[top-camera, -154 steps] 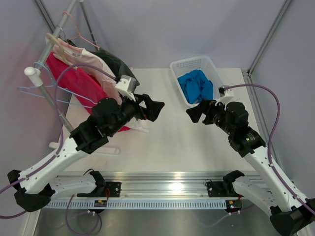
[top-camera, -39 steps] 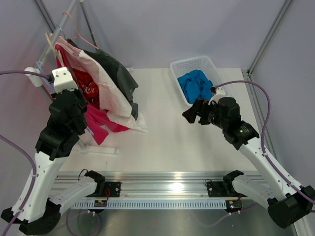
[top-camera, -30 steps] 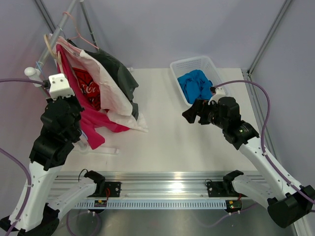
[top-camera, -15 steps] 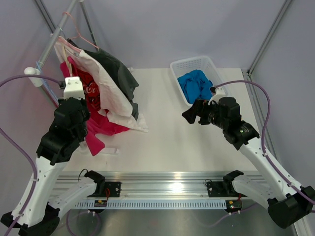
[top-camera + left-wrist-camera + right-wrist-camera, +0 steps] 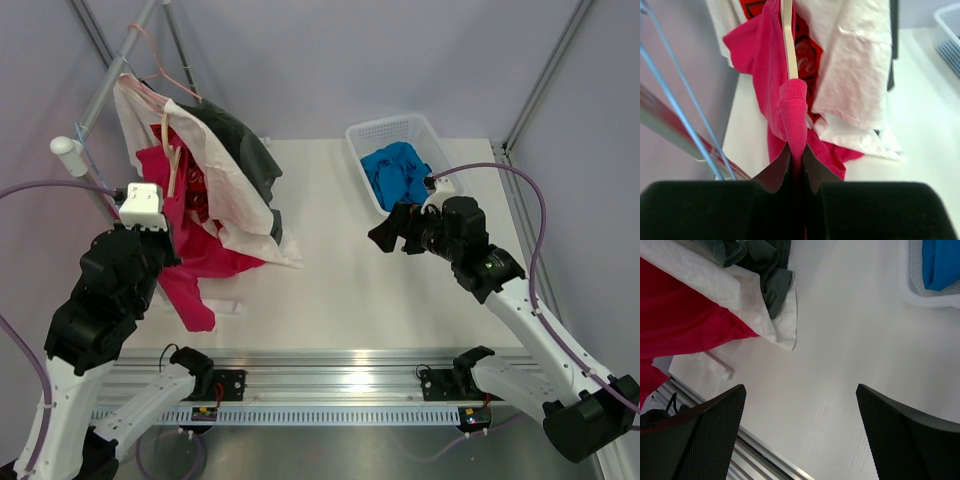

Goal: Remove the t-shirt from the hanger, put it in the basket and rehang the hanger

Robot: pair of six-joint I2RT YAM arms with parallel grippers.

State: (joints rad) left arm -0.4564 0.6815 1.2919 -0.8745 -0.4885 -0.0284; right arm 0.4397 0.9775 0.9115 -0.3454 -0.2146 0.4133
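left gripper point(image 5: 796, 156) clamped on t-shirt point(image 5: 791, 107) fold, hanger point(image 5: 787, 35) just ahead; right gripper point(image 5: 800, 390) spread apart over table point(image 5: 840, 340).

Top view, centre to lower right: the tabletop point(image 5: 400, 300) was bare between the hanging clothes and the right claw point(image 5: 385, 233), leaving a wide passage. The right wrist view showed only open tabletop between that claw's spread fingers.

Upper right: a white basket point(image 5: 372, 135) holding blue cloth point(image 5: 398, 172) blocked that corner.

Left side was crowded:
- A sloping rack pole point(image 5: 112, 75) ran along it.
- A white t-shirt point(image 5: 235, 200) and a dark garment point(image 5: 240, 147) draped down to the tabletop.
- The rack foot point(image 5: 226, 306) lay at lower left.

Left wrist view: the left claw point(image 5: 796, 162) was pinched on the t-shirt point(image 5: 765, 75), with the hanger point(image 5: 786, 40) straight ahead. Blue wire hangers point(image 5: 681, 115) were close on the frame's left and the white t-shirt close on its right, so the gap was narrow.
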